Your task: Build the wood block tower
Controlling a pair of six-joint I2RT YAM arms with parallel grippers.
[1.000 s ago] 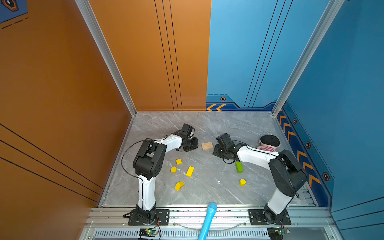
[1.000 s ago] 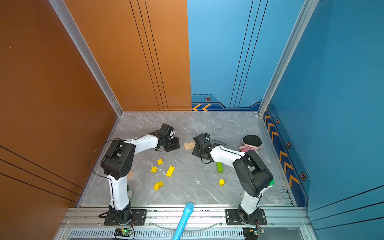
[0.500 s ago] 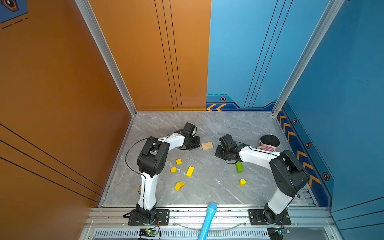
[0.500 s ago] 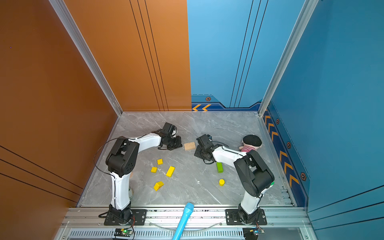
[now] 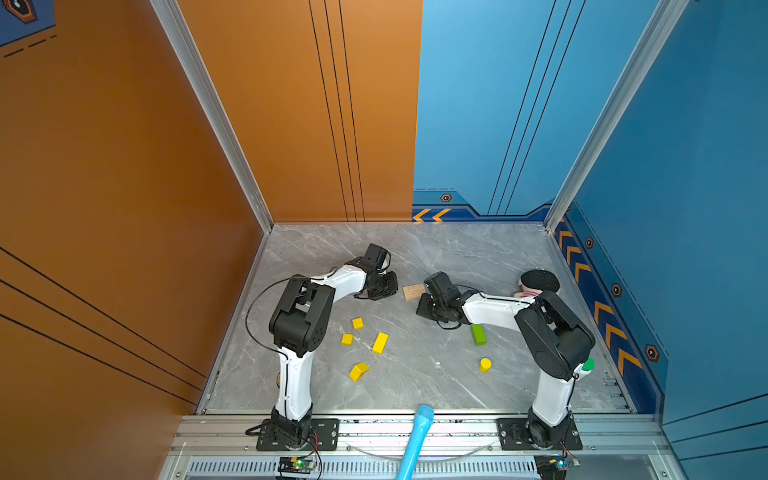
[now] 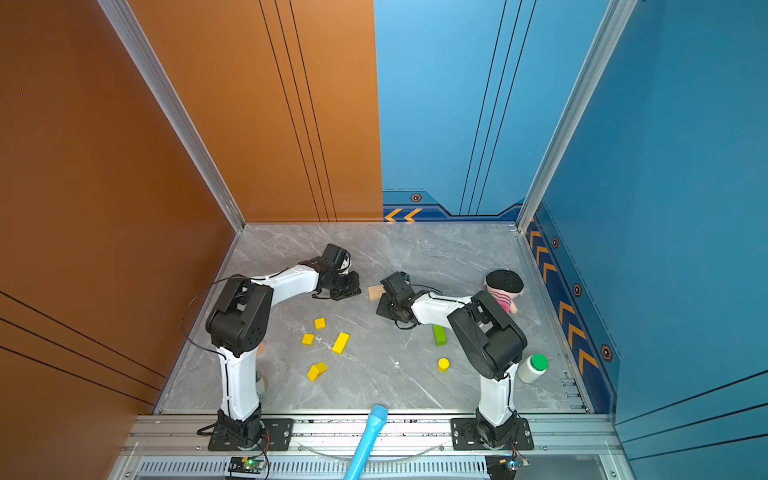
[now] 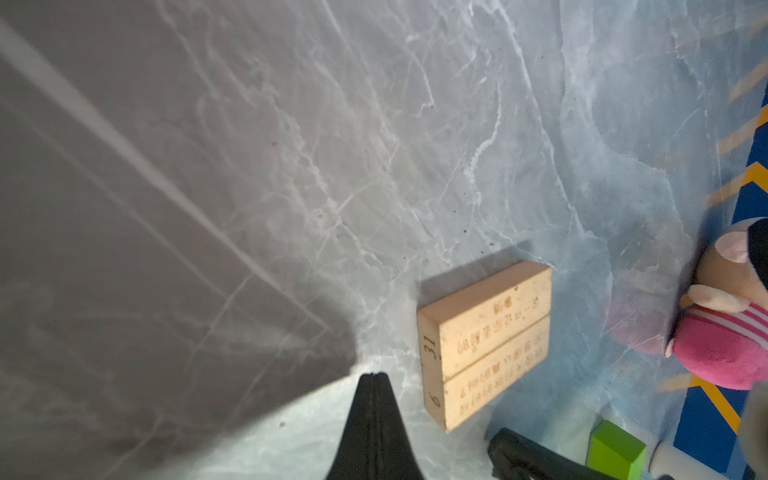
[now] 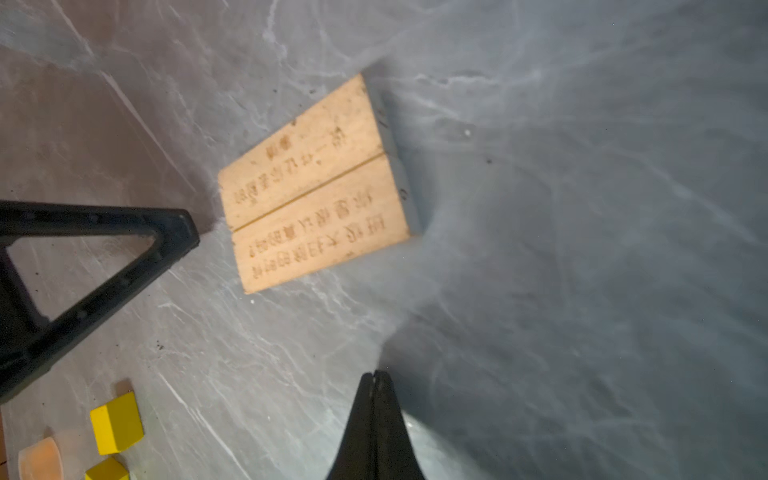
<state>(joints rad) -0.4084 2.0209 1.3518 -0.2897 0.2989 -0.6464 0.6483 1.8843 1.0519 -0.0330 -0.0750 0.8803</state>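
Note:
Two tan planks (image 5: 413, 291) (image 6: 375, 292) lie flat side by side, touching, printed faces up, between my grippers. My left gripper (image 5: 388, 286) (image 7: 374, 375) is shut and empty, low over the floor just left of the planks (image 7: 490, 345). My right gripper (image 5: 424, 305) (image 8: 376, 374) is shut and empty, just right of and nearer than the planks (image 8: 316, 187). In both top views a green bar (image 5: 478, 334) lies just in front of the right forearm. Two yellow cubes (image 5: 357, 323) (image 5: 347, 340), a yellow bar (image 5: 380, 343), a roof-shaped piece (image 5: 358, 371) and a yellow cylinder (image 5: 485, 365) lie scattered nearer the front.
A plush toy (image 6: 505, 291) lies at the right by the wall. A white bottle with green cap (image 6: 532, 368) sits just right of the right arm's base column. A blue tube (image 6: 365, 440) sticks up at the front rail. Walls close off the left, back and right.
The left gripper has barely moved and the right arm has shifted a little left. Both grippers stay shut; the planks have not moved.

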